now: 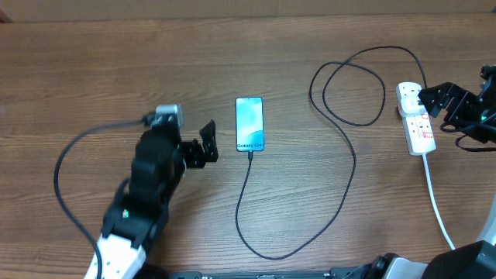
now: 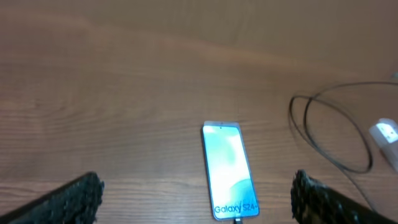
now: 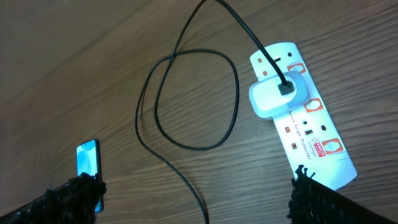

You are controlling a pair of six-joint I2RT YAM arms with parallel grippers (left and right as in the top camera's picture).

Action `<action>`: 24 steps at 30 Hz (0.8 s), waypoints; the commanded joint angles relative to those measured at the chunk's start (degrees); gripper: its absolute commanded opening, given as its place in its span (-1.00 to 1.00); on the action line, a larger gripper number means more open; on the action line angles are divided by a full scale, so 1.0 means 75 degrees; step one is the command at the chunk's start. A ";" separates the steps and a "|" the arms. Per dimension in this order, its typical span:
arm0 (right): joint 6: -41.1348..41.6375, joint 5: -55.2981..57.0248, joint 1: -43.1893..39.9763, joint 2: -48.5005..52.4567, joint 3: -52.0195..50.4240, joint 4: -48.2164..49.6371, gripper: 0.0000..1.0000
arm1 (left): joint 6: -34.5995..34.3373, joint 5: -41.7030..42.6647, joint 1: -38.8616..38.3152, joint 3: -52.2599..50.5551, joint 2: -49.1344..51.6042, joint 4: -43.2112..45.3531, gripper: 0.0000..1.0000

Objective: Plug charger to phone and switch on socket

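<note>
So the phone [image 1: 249,124] is lying flat mid-table with its screen lit. As far as I can tell the charger [image 1: 341,178] tip is already in the end with the lettering. The cable swings off to the phone's right and up into a white adapter [image 3: 273,96] sitting in the socket [image 1: 416,120], well to the right of the phone. I'd say the plugging part looks done and flipping the switch is what's left. The right gripper [image 1: 434,101] hangs just beside the strip, fingers spread wide, nothing in them. It'd need to press the switch for the adapter's outlet, and I honestly can't make out which one that is. The left gripper [image 1: 208,145] sits just left of the phone, also wide open and empty. The only clutter is the cable loop between phone and strip, plus the strip's white lead [image 1: 434,194].
</note>
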 commanded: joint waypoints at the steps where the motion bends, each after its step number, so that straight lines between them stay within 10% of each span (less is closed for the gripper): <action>1: 0.0026 -0.0032 0.0012 0.0012 0.0015 0.0041 1.00 | 0.0047 -0.0353 -0.0012 -0.1294 -0.1096 0.1239 0.99; 12: 0.0026 -0.0032 0.0009 0.0012 0.0015 0.0038 1.00 | 0.0093 -0.0723 0.0554 -0.3701 -0.3858 0.3561 0.99; 24: 0.0026 -0.0032 0.0012 0.0012 0.0015 0.0038 1.00 | 0.0003 -0.0452 0.1489 -0.4858 -0.5642 0.3620 1.00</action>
